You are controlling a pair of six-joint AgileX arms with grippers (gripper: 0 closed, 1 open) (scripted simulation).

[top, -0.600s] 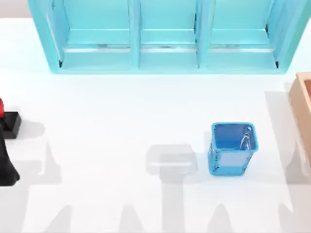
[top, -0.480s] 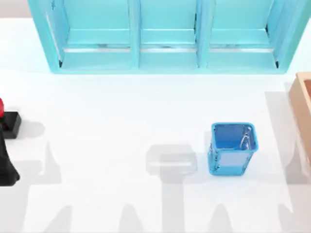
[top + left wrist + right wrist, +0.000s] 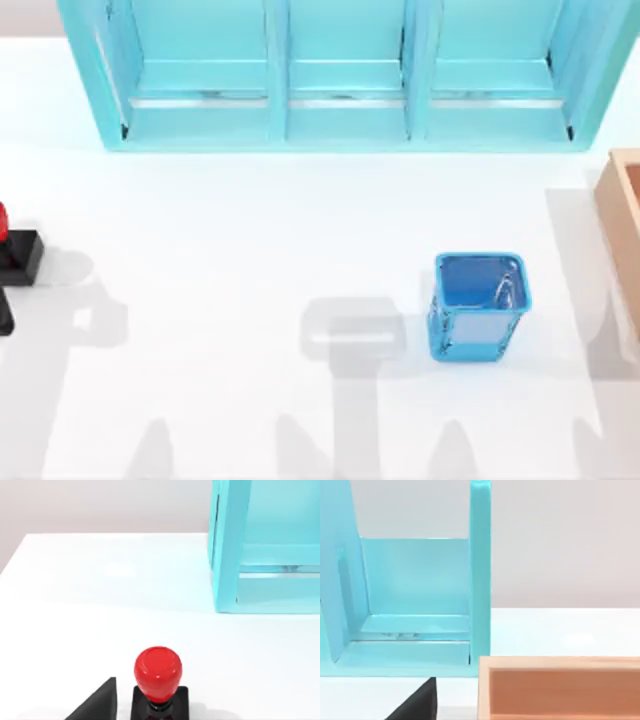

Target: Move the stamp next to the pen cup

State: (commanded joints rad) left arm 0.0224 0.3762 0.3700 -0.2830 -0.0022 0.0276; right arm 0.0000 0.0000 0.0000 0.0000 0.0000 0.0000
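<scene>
Stamp [image 3: 12,245] was sitting at the far left edge of the table [image 3: 250,220], black base down and red knob up, and nothing about its spot suggested the job had started in earnest. Way over on the right half stood the pen cup [image 3: 478,305], upright, blue and glossy, well apart from the stamp with open white table between them. The left gripper [image 3: 97,702] was right there beside the stamp in the left wrist view, one dark finger showing just next to the black base, not around it; how wide the jaws stood I could not tell, and nothing was in their hold. The right gripper [image 3: 417,700] hung near the tan wooden box [image 3: 560,690] in front of the teal shelf unit [image 3: 340,70], parked by the look of it, its jaws equally unreadable. My call: the approach was close to done, but the grasp, the lift, the carry across the table and the set-down beside the cup were all left to do.
</scene>
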